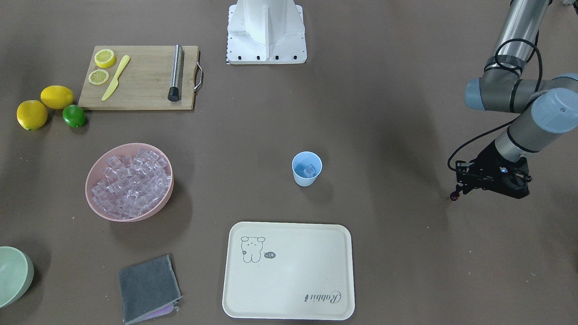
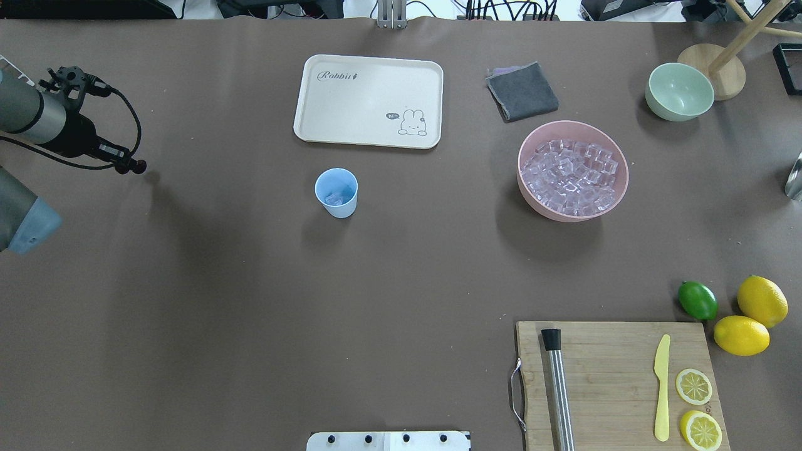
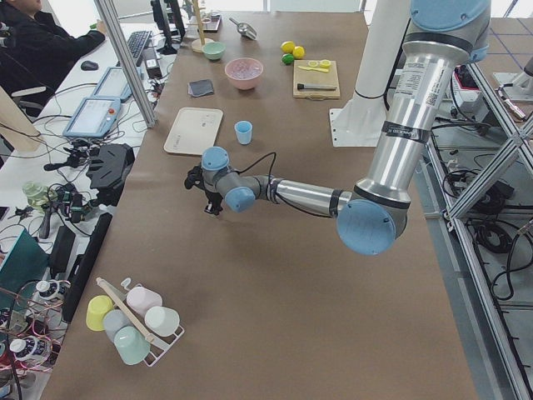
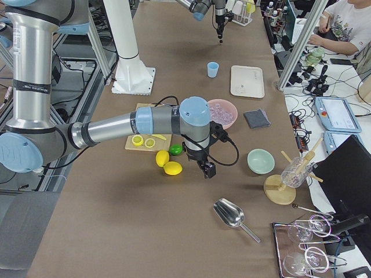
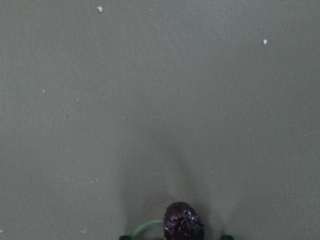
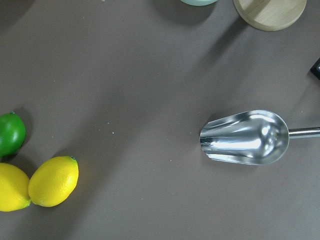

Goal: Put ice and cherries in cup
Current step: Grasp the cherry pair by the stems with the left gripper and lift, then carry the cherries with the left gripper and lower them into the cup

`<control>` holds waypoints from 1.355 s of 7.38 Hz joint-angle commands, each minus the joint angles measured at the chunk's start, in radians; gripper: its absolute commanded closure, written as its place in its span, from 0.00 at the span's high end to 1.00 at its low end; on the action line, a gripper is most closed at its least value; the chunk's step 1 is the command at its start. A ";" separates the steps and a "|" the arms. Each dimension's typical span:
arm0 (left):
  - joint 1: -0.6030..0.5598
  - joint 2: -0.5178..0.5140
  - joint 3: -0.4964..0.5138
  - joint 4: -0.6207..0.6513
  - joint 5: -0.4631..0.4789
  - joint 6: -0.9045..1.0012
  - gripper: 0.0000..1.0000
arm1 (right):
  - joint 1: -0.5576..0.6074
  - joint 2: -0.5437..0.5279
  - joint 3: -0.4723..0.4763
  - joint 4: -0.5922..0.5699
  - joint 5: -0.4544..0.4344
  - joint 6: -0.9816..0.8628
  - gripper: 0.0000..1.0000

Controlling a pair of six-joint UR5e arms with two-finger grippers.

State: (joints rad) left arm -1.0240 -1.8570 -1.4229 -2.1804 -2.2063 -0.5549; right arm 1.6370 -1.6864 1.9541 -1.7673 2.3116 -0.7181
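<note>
The left jaws are clamped on the cherries (image 5: 183, 227). One dark fruit and a bit of green stem show between the tips in the left wrist view. They hang over bare desk (image 2: 250, 300) near its end on the robot's left, towards the edge far from the robot.

The cup (image 2: 336, 193) stands upright about midway along the desk, nearer the far edge and well apart from the cherries. The cream tray (image 2: 351, 100) lies between it and that edge. A cube of ice (image 1: 309, 170) lies in the cup, and many more cubes fill the pink bowl (image 2: 567, 216) towards the desk's right end.

The right jaws hang near that right end, over bare desk between two lemons (image 6: 53, 181) and a metal scoop (image 6: 245, 137). I cannot tell whether they are apart or together.
</note>
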 commanded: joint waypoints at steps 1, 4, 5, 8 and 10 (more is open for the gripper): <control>0.010 -0.110 -0.112 0.123 -0.041 -0.122 0.00 | 0.001 -0.004 -0.006 0.000 -0.001 0.000 0.98; 0.173 -0.261 -0.131 0.117 0.029 -0.372 0.00 | 0.000 -0.016 -0.033 0.002 0.003 -0.014 0.98; 0.265 -0.305 -0.158 0.126 0.124 -0.463 0.00 | 0.001 -0.012 -0.052 0.002 0.002 -0.017 0.98; 0.292 -0.338 -0.180 0.131 0.134 -0.523 0.00 | 0.001 -0.013 -0.061 0.003 0.002 -0.015 0.98; 0.347 -0.337 -0.177 0.129 0.184 -0.530 0.00 | 0.001 -0.015 -0.070 0.003 0.002 -0.018 0.98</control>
State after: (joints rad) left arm -0.7075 -2.1907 -1.6000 -2.0509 -2.0503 -1.0750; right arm 1.6374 -1.7004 1.8904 -1.7641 2.3132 -0.7353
